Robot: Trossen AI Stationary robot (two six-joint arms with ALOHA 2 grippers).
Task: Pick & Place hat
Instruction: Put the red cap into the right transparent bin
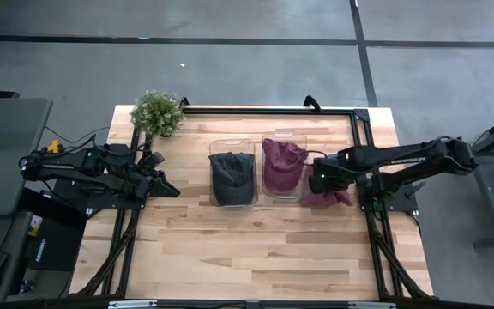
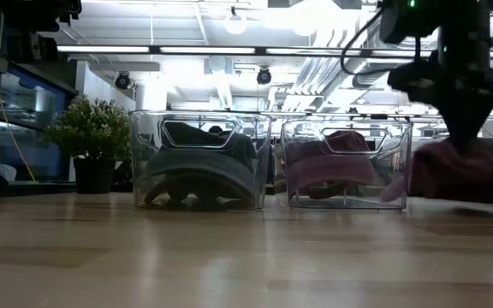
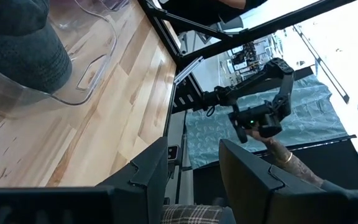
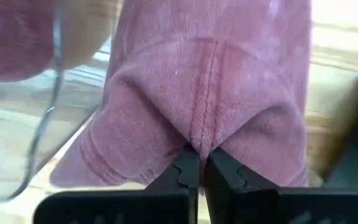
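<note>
Wooden table [image 1: 256, 240], right gripper [image 4: 199, 167] clenched on soft maroon hat [image 4: 210, 118], stitched seam, left gripper [image 1: 168, 188] parted, idle.

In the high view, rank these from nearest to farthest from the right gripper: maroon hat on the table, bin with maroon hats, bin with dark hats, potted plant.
From the right gripper:
1. Maroon hat on the table, pinched in the gripper, beside the right bin.
2. Bin with maroon hats, just left of it.
3. Bin with dark hats, table centre.
4. Potted plant, far left corner.

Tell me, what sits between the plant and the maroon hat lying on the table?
High view: two clear bins, one holding a dark hat, the other a maroon hat.
</note>
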